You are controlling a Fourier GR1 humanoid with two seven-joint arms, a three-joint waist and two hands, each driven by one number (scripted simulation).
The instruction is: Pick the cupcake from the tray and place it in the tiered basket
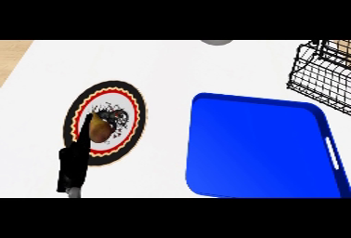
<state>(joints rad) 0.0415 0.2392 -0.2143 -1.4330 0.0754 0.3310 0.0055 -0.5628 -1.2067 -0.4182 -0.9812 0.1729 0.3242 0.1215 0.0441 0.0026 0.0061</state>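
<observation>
Rising from the lower edge, the black left hand (73,165) points straight fingers beside a brown rounded cupcake (100,130) on a round patterned plate (130,122). Right lies a glossy blue tray (257,148); beyond, the wire basket (319,76).

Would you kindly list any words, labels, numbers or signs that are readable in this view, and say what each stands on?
None can be read.
The plate has red, black and cream rings and a black scribbled pattern at its middle, which forms no letters.
The blue tray, the wire basket and the white counter bear no writing.
</observation>
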